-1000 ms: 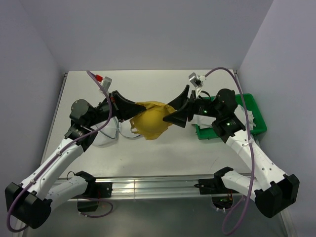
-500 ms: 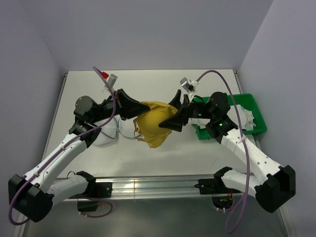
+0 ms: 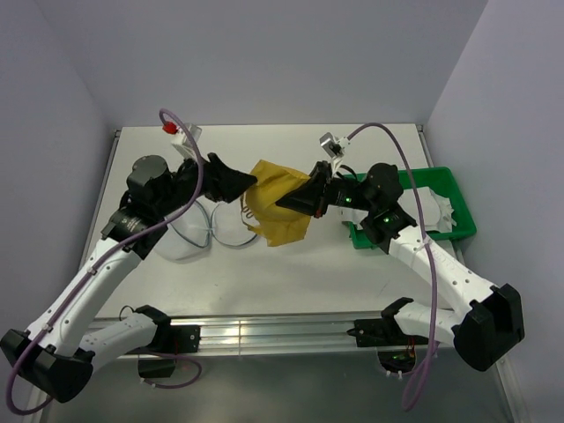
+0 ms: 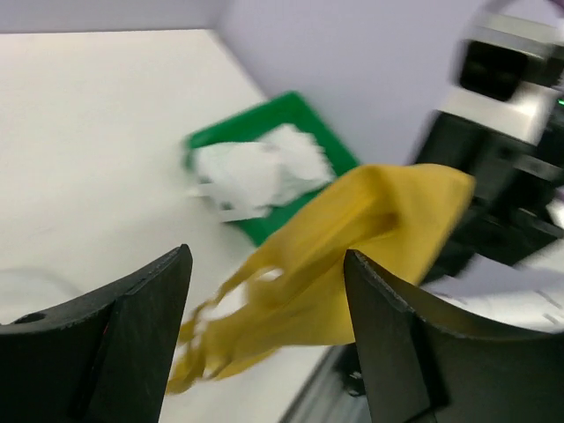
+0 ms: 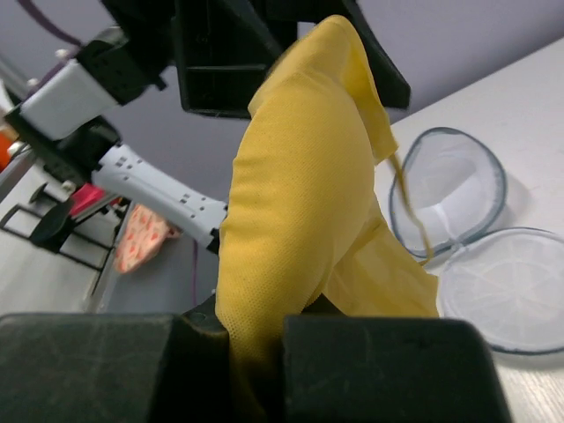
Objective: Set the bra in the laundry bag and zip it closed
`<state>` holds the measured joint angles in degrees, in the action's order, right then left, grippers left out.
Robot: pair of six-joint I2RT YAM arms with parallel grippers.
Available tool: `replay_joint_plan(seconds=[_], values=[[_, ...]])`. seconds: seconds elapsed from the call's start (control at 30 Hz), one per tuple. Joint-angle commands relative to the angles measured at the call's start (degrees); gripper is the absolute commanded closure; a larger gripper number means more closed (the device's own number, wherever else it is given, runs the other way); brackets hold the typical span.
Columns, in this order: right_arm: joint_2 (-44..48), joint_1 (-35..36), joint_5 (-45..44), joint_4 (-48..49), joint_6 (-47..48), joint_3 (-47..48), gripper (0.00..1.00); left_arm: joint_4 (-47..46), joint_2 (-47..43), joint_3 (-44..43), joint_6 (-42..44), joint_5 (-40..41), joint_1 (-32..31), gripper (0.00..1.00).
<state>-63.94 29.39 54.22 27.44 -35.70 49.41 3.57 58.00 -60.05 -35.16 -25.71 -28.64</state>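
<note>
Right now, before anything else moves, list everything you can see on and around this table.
bra: one, mustard yellow, held in the air above the middle of the table
laundry bag: one, white mesh, lying open on the table left of centre, nothing inside
green tray: one, green, right edge of the table
white fabric pieces: count unclear, white, inside the green tray
table: one, white, under everything
left gripper: one, black, open, beside the bra's left end
right gripper: one, black, shut on the bra's right end
</note>
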Motion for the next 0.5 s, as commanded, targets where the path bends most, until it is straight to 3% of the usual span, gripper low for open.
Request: replay_joint_plan(seconds=[0.0,0.13,0.23,0.37,0.47], values=[[1.4,0.4,-8.0,1.5,1.1,-1.1,1.0,14.9,-0.8,-4.5,6.6,16.8,2.7,0.24],[5.1,0.4,-14.0,-2.6,4.7,-2.9,1.0,26.7,1.6,-8.2,7.8,36.1,6.8,0.28],[5.9,0.3,-16.6,-7.0,7.0,-3.3,1.0,32.6,4.4,-7.4,8.7,45.8,9.8,0.29],[7.2,0.3,-19.6,-6.2,7.5,-5.3,1.0,34.6,8.2,-3.9,9.2,54.4,11.3,0.33],[8.5,0.2,-20.3,-6.4,7.8,-5.6,1.0,36.1,12.8,-2.6,9.1,55.6,11.7,0.39]])
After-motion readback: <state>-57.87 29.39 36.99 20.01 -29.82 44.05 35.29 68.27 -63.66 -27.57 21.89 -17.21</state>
